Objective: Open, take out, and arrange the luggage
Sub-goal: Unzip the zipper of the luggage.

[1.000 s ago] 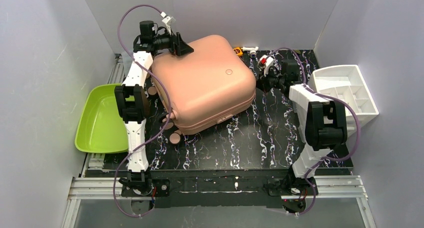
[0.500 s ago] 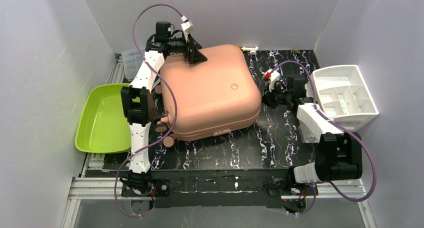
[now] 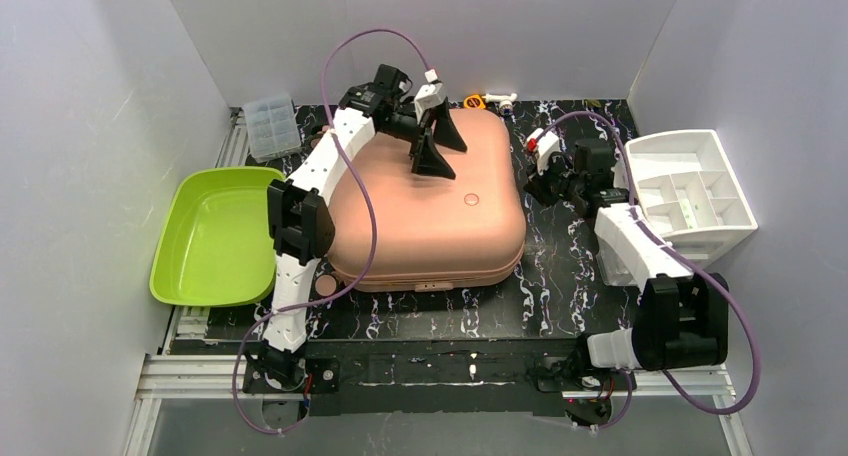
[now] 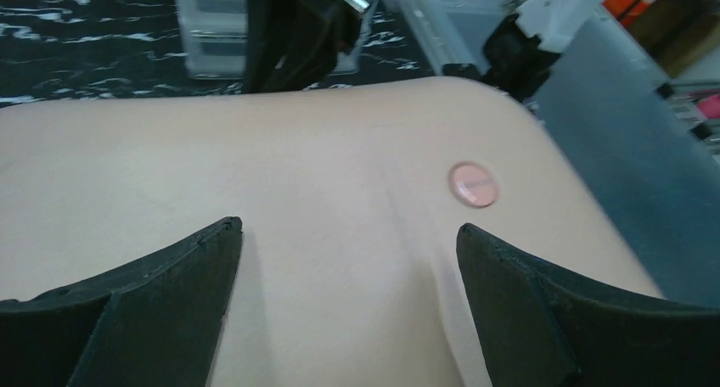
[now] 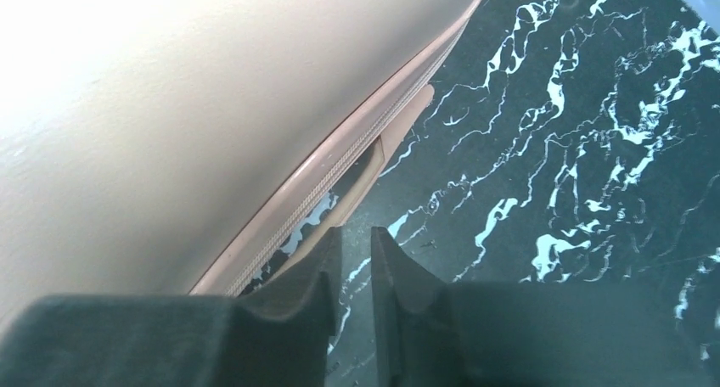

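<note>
The luggage (image 3: 430,226), a salmon-pink hard-shell case, lies flat and closed in the middle of the black marbled mat. My left gripper (image 3: 440,156) hovers over the far part of its top shell (image 4: 340,149), jaws wide open and empty, the round emblem (image 4: 473,184) just ahead of them. My right gripper (image 3: 535,184) is at the case's right side, low over the mat. Its jaws (image 5: 355,232) stand a narrow gap apart with nothing between them, just beside the zipper seam and side handle (image 5: 374,162).
A lime-green tray (image 3: 205,236) sits left of the mat. A white drawer organizer (image 3: 690,191) stands at the right, close behind my right arm. A clear compartment box (image 3: 272,126) lies at the back left. Small orange and white items (image 3: 490,100) lie behind the case.
The luggage has swung round and now lies square to the table's front. My left gripper moved right, onto the top shell. My right gripper's jaws parted slightly.
</note>
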You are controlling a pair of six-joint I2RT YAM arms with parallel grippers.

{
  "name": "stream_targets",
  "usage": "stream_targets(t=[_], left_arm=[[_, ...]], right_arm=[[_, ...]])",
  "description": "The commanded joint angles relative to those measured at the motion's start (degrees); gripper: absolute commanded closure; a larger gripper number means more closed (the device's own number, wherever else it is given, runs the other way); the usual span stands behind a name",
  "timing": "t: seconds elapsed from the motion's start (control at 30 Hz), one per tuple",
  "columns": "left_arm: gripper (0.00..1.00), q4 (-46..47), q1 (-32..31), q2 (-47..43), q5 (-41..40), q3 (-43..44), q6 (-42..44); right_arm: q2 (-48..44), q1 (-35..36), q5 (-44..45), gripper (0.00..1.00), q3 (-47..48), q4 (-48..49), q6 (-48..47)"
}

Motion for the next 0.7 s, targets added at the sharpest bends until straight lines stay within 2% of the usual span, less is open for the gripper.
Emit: stream_targets(t=[0.0,0.23,0.33,0.47,0.67], left_arm=[[0.02,-22.3,-1.0,6.3,-5.0,-4.2,-4.9],[0.02,-13.7,1.1,3.5,-5.6,-4.0,-14.1],[0.02,-10.3,1.5,1.5,-5.9,-4.1,-17.6],[0.02,-5.8,2.0,-1.0,-5.9,-4.2,-22.0],[0.02,3.6,3.4,-3.4,-6.3,-4.1,-30.6]], right_arm=[[-5.6,-0.5,-0.4,0.65,4.1,-10.9,-9.6],[-13.3,-2.8,-3.3,0.53,7.8,-32.7,-23.3],[-16.2,-2.8,-4.9,0.46,6.6,-37.8,-27.1],[-19.2,-2.8,-7.5,0.39,0.7,-34.6,-26.9],[-20.5,-2.8,-10.6,0.30,-9.6,-19.0,-22.3]])
